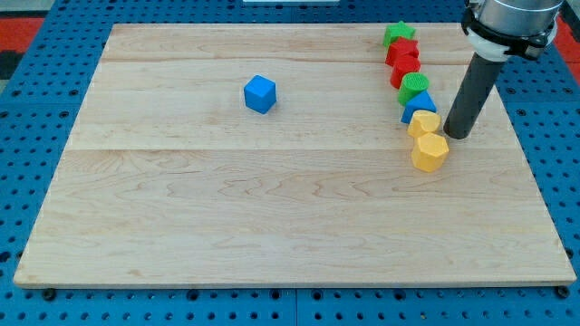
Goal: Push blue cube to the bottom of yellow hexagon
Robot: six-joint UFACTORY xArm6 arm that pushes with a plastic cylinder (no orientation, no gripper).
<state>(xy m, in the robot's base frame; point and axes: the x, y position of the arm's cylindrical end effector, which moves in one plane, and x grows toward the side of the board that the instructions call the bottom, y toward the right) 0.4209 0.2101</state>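
Observation:
The blue cube (259, 93) sits alone on the wooden board (272, 199), left of the middle near the view's top. The yellow hexagon (430, 152) lies at the view's right, at the lower end of a column of blocks. My tip (450, 137) rests on the board just right of and slightly above the yellow hexagon, close to it, and far to the right of the blue cube. Whether the tip touches the hexagon I cannot tell.
The column above the yellow hexagon holds, from the top down: a green star (398, 34), two red blocks (402, 52) (405, 71), a green block (415, 87), a blue block (418, 106) and a second yellow block (423, 123). The arm's body (507, 23) hangs over the top right corner.

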